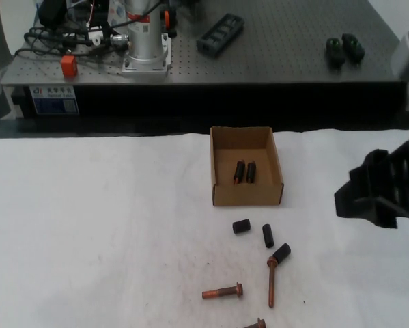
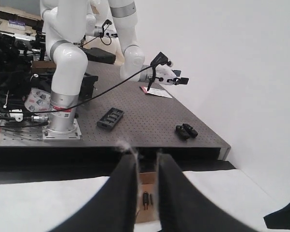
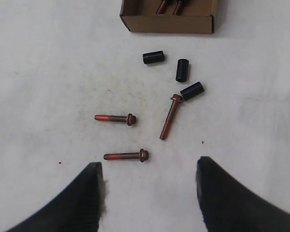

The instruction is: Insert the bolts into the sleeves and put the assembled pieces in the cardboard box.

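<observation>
While both hands sit empty, layout: white, slightly fuzzy cloth on the worktop point(image 1: 88, 225). Open-topped brown cardboard box point(image 1: 247, 196) mid-worktop, with two assembled pieces point(image 1: 245, 172) side by side inside. Right hand point(image 3: 149, 164) at the box's 3 o'clock, black fingers wide apart. Left hand point(image 2: 146, 157): fingers a narrow slit apart, nothing between. Three coppery flange-head bolts point(image 3: 115, 118) loose at the box's 6 o'clock. Three smooth black cylindrical sleeves point(image 3: 153, 57) between box and bolts, one just beside a bolt head.

Three loose bolts point(image 3: 115, 118) point(image 3: 126, 155) point(image 3: 170, 117). Three loose black sleeves point(image 3: 153, 57) point(image 3: 182, 70) point(image 3: 192, 91). Two put-together pieces point(image 1: 240, 171) point(image 1: 251, 172), both inside box. One cardboard box point(image 1: 248, 194).
</observation>
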`<state>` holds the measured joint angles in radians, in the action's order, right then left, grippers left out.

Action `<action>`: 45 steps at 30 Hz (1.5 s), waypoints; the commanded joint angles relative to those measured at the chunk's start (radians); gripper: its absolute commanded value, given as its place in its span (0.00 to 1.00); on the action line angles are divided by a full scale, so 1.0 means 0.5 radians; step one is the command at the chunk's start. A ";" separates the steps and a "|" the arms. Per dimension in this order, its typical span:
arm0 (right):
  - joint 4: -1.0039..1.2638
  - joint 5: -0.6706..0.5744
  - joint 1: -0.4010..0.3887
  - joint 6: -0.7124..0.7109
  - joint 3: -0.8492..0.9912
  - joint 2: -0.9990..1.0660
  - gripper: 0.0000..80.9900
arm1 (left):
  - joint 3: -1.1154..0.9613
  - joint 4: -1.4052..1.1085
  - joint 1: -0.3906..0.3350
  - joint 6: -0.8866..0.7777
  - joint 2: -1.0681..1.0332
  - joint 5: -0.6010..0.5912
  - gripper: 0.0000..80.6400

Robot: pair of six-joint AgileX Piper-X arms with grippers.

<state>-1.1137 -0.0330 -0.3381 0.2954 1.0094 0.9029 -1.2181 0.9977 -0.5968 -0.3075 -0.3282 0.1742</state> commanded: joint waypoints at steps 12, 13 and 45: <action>-0.141 0.033 -0.005 -0.038 0.007 -0.086 0.52 | -0.006 -0.010 -0.001 -0.059 0.009 -0.012 0.14; -0.137 0.033 -0.005 -0.038 0.007 -0.097 0.52 | -0.006 -0.010 -0.001 -0.059 0.009 -0.012 0.14; 0.238 0.224 -0.005 0.054 0.007 0.554 0.52 | 0.402 0.512 -0.001 -0.042 0.005 -0.164 0.14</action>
<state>-1.0866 0.0741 -0.3381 0.3134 1.0094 1.1432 -1.0360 1.2696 -0.5968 -0.3276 -0.3282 0.1029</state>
